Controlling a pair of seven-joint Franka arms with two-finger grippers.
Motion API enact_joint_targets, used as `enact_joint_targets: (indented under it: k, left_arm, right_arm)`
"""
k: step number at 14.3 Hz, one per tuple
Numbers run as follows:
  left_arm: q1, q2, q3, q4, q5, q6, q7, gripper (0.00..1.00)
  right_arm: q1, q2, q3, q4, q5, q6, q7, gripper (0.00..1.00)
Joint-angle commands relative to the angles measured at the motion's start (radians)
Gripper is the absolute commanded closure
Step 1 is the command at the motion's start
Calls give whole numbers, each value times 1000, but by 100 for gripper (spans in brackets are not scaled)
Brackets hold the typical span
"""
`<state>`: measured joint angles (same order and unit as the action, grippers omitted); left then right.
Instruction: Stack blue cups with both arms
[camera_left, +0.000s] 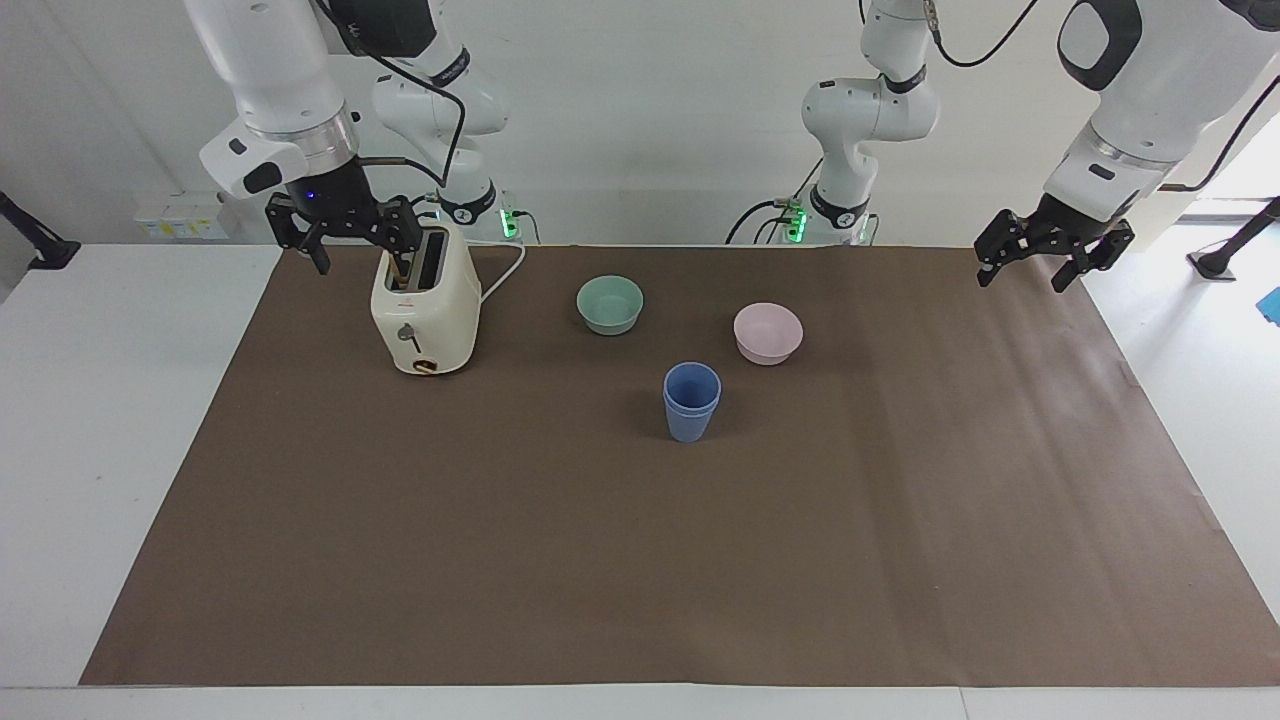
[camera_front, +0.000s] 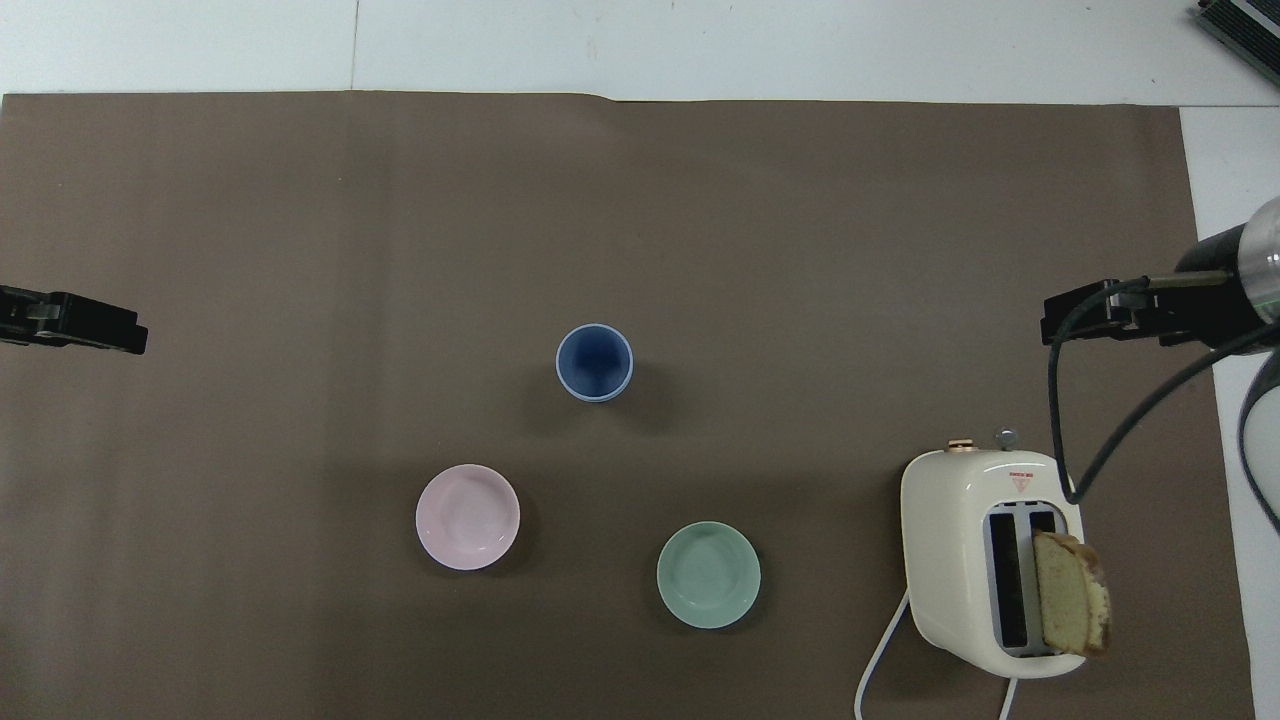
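At the middle of the brown mat, the blue cups (camera_left: 691, 401) stand already one inside the other, upright, farther from me than the pink bowl (camera_left: 767, 333) and the teal-green bowl (camera_left: 609, 304). I judge the stacking as done. What could go wrong now is mostly my own moving: if my right claw (camera_left: 343, 232) goes down and back toward me, it can hit the toaster (camera_left: 425, 312) or the bread slice (camera_front: 1070, 606) that sticks out of its slot, because it hangs high over the mat, beyond the toaster. The upper cup may also sit a little loose, so a push at the surface (camera_left: 90, 420) could tip the pair. My right claw is wide open and holds nothing. My left claw (camera_left: 1040, 252), also wide and empty, waits over the mat's edge at the left arm's end. Both claws are well apart from the cups
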<state>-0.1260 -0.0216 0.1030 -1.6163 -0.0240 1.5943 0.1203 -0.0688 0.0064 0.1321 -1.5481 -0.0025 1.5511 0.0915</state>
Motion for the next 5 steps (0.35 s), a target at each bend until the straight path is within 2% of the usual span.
enact_joint_targets:
  k: [1, 5]
  left_arm:
    - [-3, 0, 0, 18, 3, -24, 1, 0]
    - [-3, 0, 0, 16, 3, -24, 1, 0]
  right_arm:
    - [-14, -22, 9, -26, 25, 24, -13, 0]
    - [-6, -19, 12, -20, 24, 24, -13, 0]
